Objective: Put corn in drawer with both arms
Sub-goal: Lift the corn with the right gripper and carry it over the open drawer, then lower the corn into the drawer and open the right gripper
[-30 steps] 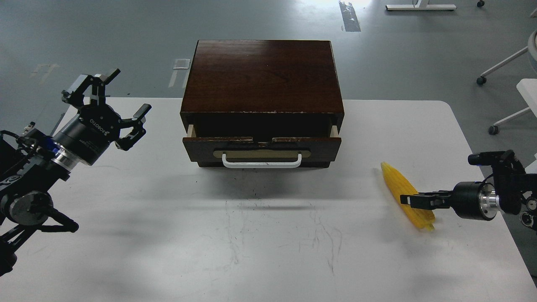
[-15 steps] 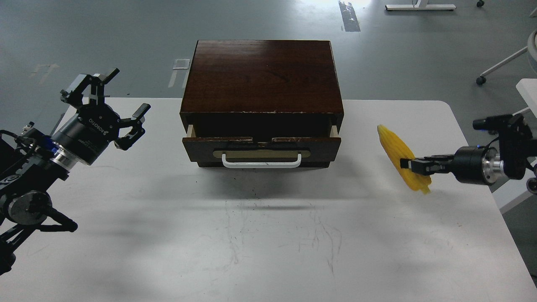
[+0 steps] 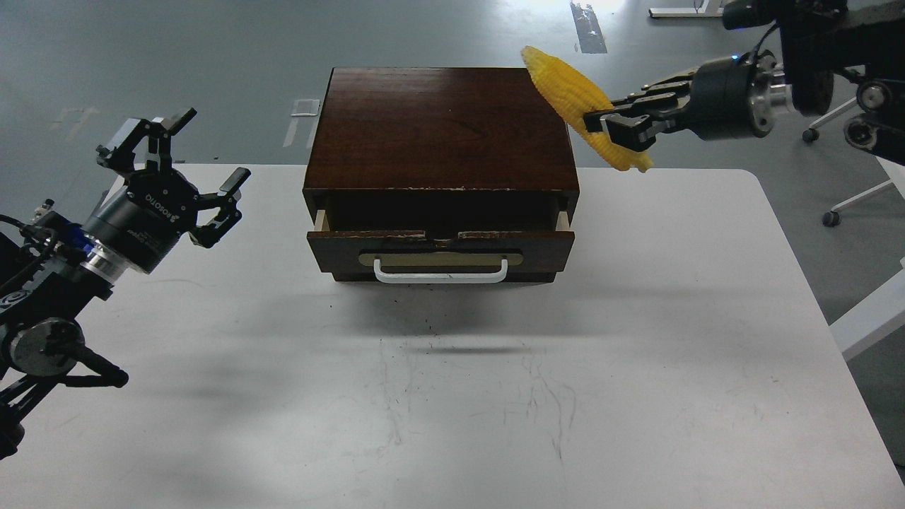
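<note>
Right end effector: closed on the corn, fingers clamped across the lower third of the cob; arm enters from 2 o'clock.
Corn: held in the air, clear of the tabletop, tilted with its upper end toward 11 o'clock; in this view it sits over the right rear corner of the cabinet.
Left end effector: fingers spread, holding nothing, hovering at 9 o'clock of the cabinet, well apart from it.
Drawer: pulled out only partway; the gap between its front panel and the cabinet edge is narrow and dark, so its contents cannot be made out.
Handle: white bar, unobstructed, facing 6 o'clock.
Tabletop: bare around the drawer front, leaving room to pull.
Step in hand (judgement): carrying the corn toward the drawer opening.
Recommendation: the opening looks wide enough for the cob, so the left end effector likely need not draw the handle further toward 6 o'clock first.
Recommendation: turn the cob parallel to the drawer front before lowering.
Risk: the off-centre grip may let the cob pivot; the cob's ends may strike the cabinet edge.
</note>
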Available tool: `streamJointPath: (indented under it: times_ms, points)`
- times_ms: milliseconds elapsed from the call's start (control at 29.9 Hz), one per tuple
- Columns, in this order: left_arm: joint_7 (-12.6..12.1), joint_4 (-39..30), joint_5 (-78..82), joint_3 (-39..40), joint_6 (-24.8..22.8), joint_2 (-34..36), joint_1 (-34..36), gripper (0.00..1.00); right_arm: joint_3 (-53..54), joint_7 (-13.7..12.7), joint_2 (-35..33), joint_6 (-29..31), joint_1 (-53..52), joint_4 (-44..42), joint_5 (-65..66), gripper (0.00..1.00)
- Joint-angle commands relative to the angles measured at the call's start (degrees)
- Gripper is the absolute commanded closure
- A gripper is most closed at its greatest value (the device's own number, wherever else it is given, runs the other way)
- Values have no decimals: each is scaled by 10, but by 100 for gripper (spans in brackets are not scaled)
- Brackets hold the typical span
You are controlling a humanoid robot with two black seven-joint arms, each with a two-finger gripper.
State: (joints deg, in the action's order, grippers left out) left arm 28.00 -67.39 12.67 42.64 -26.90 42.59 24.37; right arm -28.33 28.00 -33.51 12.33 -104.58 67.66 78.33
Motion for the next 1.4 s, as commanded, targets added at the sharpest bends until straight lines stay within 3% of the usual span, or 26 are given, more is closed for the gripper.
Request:
streamJointPath:
  times_ms: [0,301,702,1003,1103,1304,1370]
  points:
    - [0,-2,0,0,0,3,1,1,-27,0,71,-12,-31,-2,31,100]
    - [0,-4,0,3,1,9,1,1,-83,0,181,-85,-53,-6,124,100]
    - [0,-5,-1,7,-1,24,1,1,-121,0,240,-101,-41,-32,136,100]
    - [0,-6,-1,9,-1,27,1,1,-124,0,245,-106,-33,-43,135,97]
    - [0,-5,-1,11,-1,27,1,1,-125,0,245,-105,-32,-43,135,92]
    - [0,-5,-1,12,-1,28,1,1,-125,0,245,-106,-26,-45,134,68]
    - [0,-5,-1,12,-1,28,1,1,-125,0,245,-106,-26,-45,133,51]
